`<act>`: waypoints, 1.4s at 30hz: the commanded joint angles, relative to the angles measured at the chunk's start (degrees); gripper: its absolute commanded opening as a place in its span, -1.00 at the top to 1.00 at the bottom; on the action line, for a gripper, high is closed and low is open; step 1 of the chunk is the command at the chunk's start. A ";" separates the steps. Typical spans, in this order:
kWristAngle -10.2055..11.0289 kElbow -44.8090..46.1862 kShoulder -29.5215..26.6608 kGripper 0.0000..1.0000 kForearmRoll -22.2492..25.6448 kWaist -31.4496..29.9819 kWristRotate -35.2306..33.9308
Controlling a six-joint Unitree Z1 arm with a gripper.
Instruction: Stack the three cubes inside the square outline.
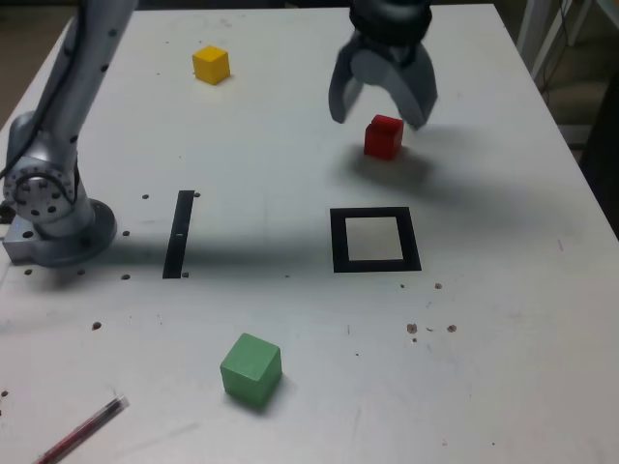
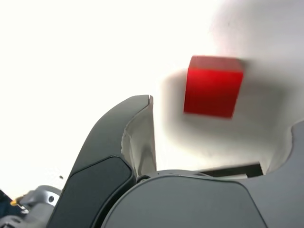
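Nearest, at the exterior view's left, a slim pen-like stick (image 1: 82,432) lies aslant on the white table (image 1: 503,387). Farther in, left of centre, sits the green cube (image 1: 251,370), well apart from everything else. Beyond it lie the straight black strip (image 1: 178,237) on the left and, right of centre, the black square outline (image 1: 340,242), with no cube on its pale middle. My arm's base (image 1: 66,227) stands at the far left of that strip. Past the outline, a little farther off, the red cube (image 1: 383,140) rests on the table. I hold my pincer (image 1: 378,121) over it, jaws spread wide, wider than the cube, gripping nothing; my fingertips point down and stay off the table. Farthest, toward the left, sits the yellow cube (image 1: 211,66), well apart from me.
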 commanded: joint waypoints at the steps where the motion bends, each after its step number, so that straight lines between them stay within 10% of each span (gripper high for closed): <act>1: 0.31 -0.22 1.06 -0.84 -0.67 0.50 0.71; 42: 1.20 3.24 2.04 0.35 -8.63 0.72 2.11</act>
